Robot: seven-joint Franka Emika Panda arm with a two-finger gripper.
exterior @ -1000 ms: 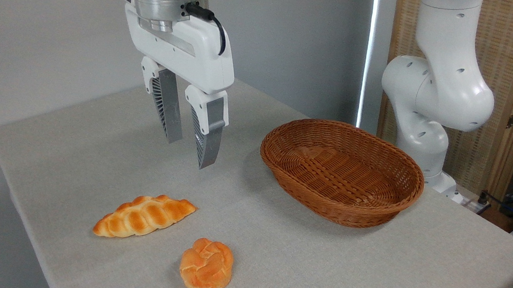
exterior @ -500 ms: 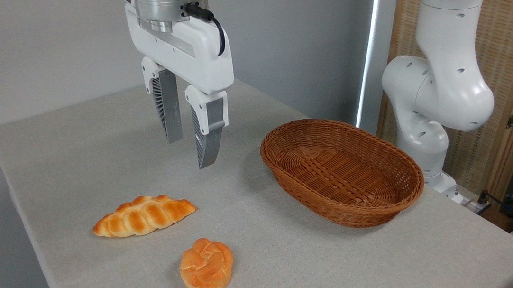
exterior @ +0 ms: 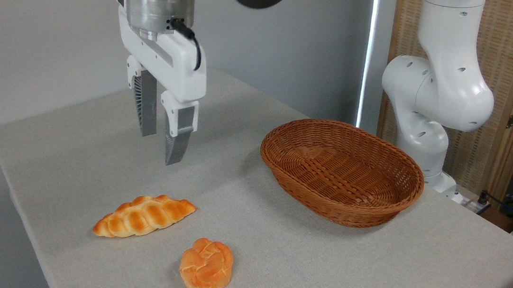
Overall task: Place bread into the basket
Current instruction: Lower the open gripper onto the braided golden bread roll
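A white robot arm's two-finger gripper (exterior: 161, 146), fingers fully apart and holding nothing, hangs in the upper left above the grey worktop (exterior: 273, 260). The elongated golden-orange braided loaf (exterior: 144, 216) lies lower left, apart from the empty oval brown wicker basket (exterior: 342, 172) at centre right. The gripper should probably descend astride the loaf's narrow middle. A small round knotted orange bun (exterior: 206, 266) sits near the loaf, not blocking it.
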